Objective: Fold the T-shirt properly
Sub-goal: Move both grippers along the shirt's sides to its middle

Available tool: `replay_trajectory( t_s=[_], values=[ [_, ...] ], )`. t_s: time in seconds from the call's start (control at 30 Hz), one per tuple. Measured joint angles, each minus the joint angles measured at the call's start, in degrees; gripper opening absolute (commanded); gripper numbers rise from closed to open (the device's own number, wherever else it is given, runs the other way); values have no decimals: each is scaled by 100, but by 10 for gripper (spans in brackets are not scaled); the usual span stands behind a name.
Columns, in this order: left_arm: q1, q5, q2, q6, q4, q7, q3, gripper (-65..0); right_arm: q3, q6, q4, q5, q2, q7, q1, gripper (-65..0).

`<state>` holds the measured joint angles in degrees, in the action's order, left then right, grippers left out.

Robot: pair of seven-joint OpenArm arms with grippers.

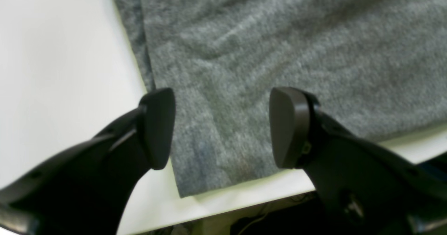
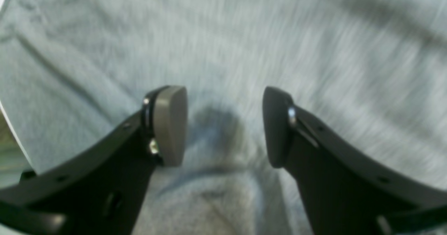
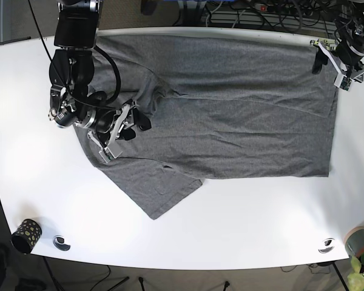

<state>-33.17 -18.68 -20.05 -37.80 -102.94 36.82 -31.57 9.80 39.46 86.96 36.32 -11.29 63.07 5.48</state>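
Observation:
A grey T-shirt (image 3: 230,121) lies spread on the white table (image 3: 242,230), with one sleeve (image 3: 161,194) pointing toward the front. My right gripper (image 3: 136,120) hovers open low over the shirt's left part, near the collar side. In the right wrist view this gripper (image 2: 223,126) has only blurred grey cloth (image 2: 244,36) beneath it and nothing between its fingers. My left gripper (image 3: 327,63) stands open at the shirt's far right corner. The left wrist view shows that gripper (image 1: 221,128) straddling the cloth corner (image 1: 216,151) by the table edge, not closed on it.
A dotted dark cup (image 3: 25,235) and a small round object (image 3: 62,242) sit at the front left. Another round object (image 3: 326,245) and a potted plant (image 3: 359,245) are at the front right. Cables (image 3: 249,12) run behind the table.

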Motion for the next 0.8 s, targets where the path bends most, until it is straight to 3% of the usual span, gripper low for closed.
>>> replay_trajectory(
  t_s=[0.13, 0.3, 0.4, 0.63, 0.8],
  values=[
    [7, 0, 2, 0, 0, -2, 0, -258, 133, 24, 9, 11, -225, 20, -13, -323],
    [319, 0, 20, 4, -2, 50, 13, -258, 785, 15, -9, -39, -584, 24, -33, -322],
    [699, -13, 31, 4, -2, 44, 22, -258, 839, 24, -9, -433, -815, 17, 83, -322],
    [1547, -4, 466, 20, 11, 133, 61, -257, 863, 59, -590, -1659, -824, -289, 835, -322],
    [2208, 50, 448, 31, 15, 789, 164, -258, 863, 46, -1506, -1821, -887, -708, 1344, -322]
  ],
)
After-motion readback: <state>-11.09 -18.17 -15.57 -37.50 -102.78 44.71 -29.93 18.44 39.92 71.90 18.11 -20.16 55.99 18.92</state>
